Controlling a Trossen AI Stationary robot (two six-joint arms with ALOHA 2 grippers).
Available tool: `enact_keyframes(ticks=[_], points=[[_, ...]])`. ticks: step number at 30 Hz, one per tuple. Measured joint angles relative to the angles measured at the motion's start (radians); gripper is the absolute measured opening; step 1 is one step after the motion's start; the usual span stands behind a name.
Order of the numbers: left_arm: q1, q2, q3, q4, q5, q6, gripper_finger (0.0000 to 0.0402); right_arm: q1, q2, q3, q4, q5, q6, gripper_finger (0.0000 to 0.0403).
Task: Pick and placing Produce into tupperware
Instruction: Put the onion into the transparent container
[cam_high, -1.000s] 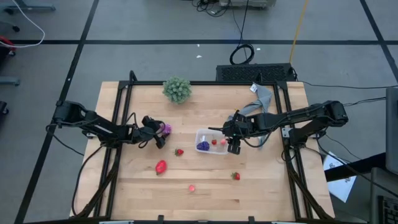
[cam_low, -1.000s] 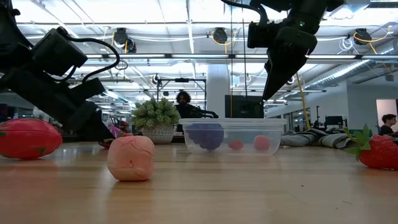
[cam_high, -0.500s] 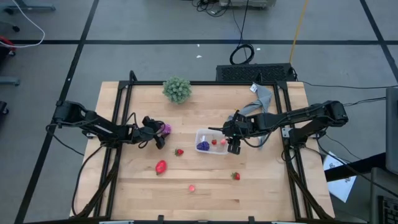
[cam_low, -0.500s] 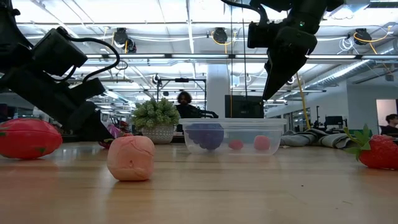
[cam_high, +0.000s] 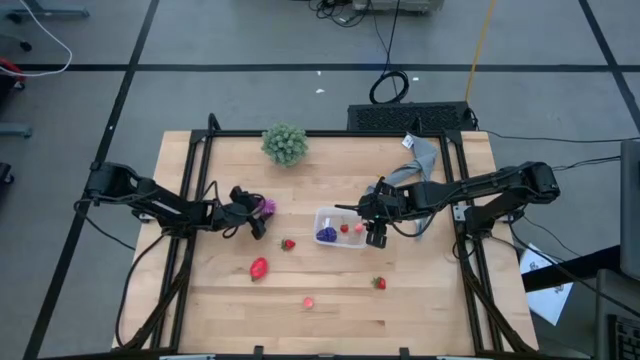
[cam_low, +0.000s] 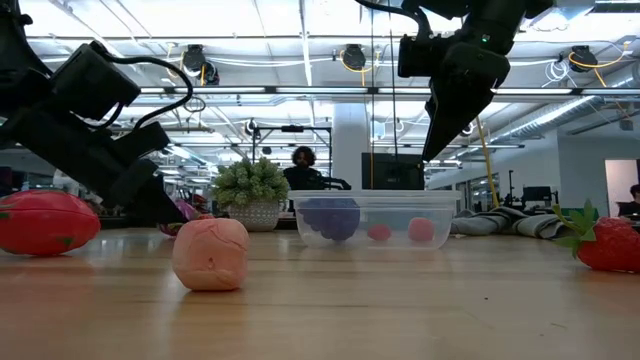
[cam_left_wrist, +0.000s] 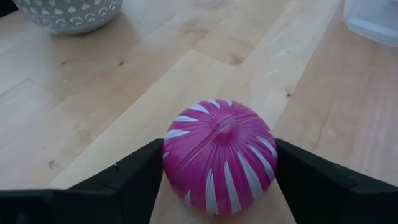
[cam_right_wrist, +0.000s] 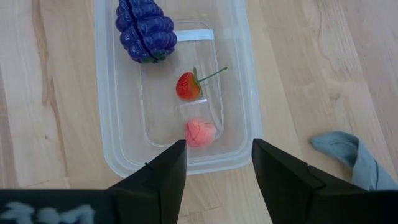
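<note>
Here: left gripper (cam_left_wrist: 217, 180) fingers touching both sides of magenta ball (cam_left_wrist: 217, 155); right gripper (cam_right_wrist: 217, 165) parted, empty, above tupperware (cam_right_wrist: 249, 93).

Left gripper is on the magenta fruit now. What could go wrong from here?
The magenta fruit is round and smooth; the left gripper fingers sit low on its sides, so it may squirt out. The right gripper hovers open over the tupperware, so the arms may crowd at drop-off.

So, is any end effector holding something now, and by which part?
The left end effector clamps the magenta ball by its two sides; the right end effector holds nothing.
</note>
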Motion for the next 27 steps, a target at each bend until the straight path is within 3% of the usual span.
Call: enact_keyframes(ticks=[9, 22, 27], points=[[0.000, 0.000, 0.000, 0.018, 0.000, 0.019, 0.0272, 0.000, 0.000, 0.000, 0.000, 0.000, 0.000, 0.0173], [0.000, 0.000, 0.001, 0.055, 0.023, 0.021, 0.0276, 0.000, 0.000, 0.000, 0.000, 0.000, 0.000, 0.0173], [0.000, 0.000, 0.001, 0.140, 0.042, 0.037, 0.0282, 0.000, 0.000, 0.000, 0.001, 0.000, 0.000, 0.0173]])
